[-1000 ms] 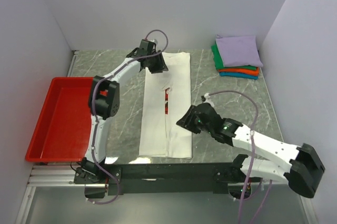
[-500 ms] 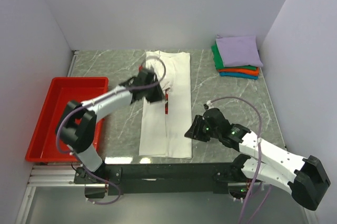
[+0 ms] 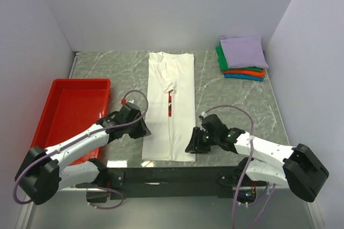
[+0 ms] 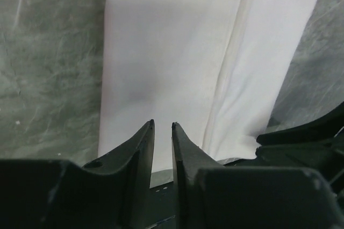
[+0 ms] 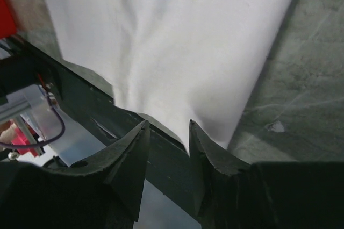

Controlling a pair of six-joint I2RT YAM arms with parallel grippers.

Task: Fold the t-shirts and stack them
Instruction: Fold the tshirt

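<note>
Both arms have swung down to the white shirt's [image 3: 183, 116] near hem, lower centre. Left fingers [image 4: 137, 148] have narrowed to a slit and right fingers [image 5: 134, 143] are spread, neither pinching cloth. Hem-to-collar fold likely next; stack [image 3: 243, 51] sits upper right.

My left arm [image 3: 80, 144] and right arm [image 3: 266, 151] reach low, angled inward. The left gripper [image 4: 162, 126] shows a narrow slit; the right gripper [image 5: 166, 124] gapes wider.
</note>
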